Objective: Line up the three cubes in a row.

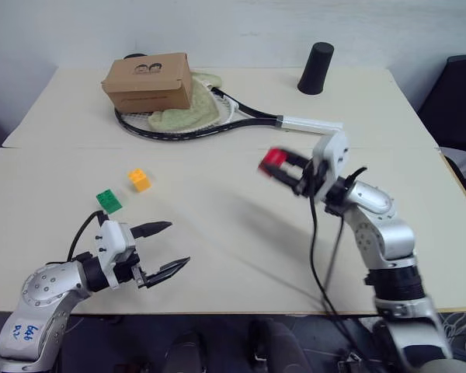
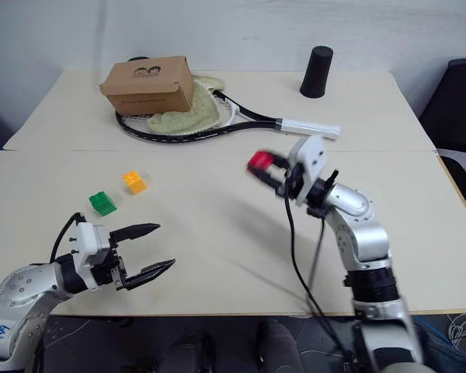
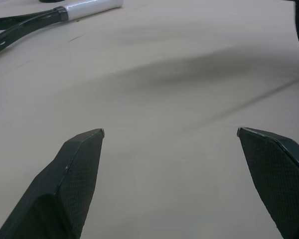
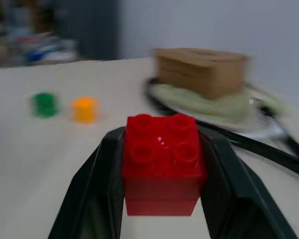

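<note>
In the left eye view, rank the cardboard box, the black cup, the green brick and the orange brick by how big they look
1. Cardboard box
2. Black cup
3. Green brick and orange brick: alike, no ranking.

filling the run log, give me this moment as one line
right tool: shut on red cube, lifted | left tool: open, empty | green cube, orange-yellow cube: on table

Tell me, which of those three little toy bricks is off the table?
The red brick. It is clamped between the right gripper's black fingers, above the table, while the green brick and the orange-yellow brick sit side by side on it.
</note>
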